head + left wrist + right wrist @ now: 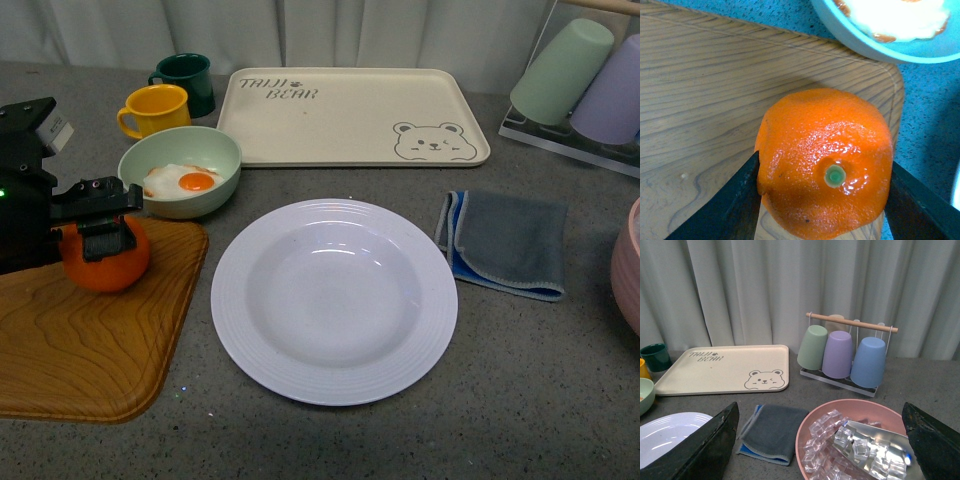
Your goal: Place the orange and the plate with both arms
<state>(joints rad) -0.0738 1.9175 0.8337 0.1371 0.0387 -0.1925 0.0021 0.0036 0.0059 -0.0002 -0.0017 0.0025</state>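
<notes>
The orange (pixel 104 262) rests on the wooden board (pixel 90 340) at the left, with my left gripper (pixel 103 238) closing on it from above. In the left wrist view the orange (pixel 825 165) fills the space between the two black fingers (pixel 735 210), its green stem dot facing the camera. The large white plate (pixel 333 298) lies in the middle of the table, with nothing on it; its rim (pixel 670 432) shows in the right wrist view. My right gripper (pixel 822 450) is open, held level in front of a pink bowl of ice cubes (pixel 855 440), and is out of the front view.
A green bowl with a fried egg (pixel 182 170) stands just behind the board. Yellow mug (pixel 155 109), dark green mug (pixel 186 81) and cream bear tray (pixel 350 115) sit at the back. A grey cloth (pixel 505 243) lies right of the plate. A cup rack (pixel 845 352) stands far right.
</notes>
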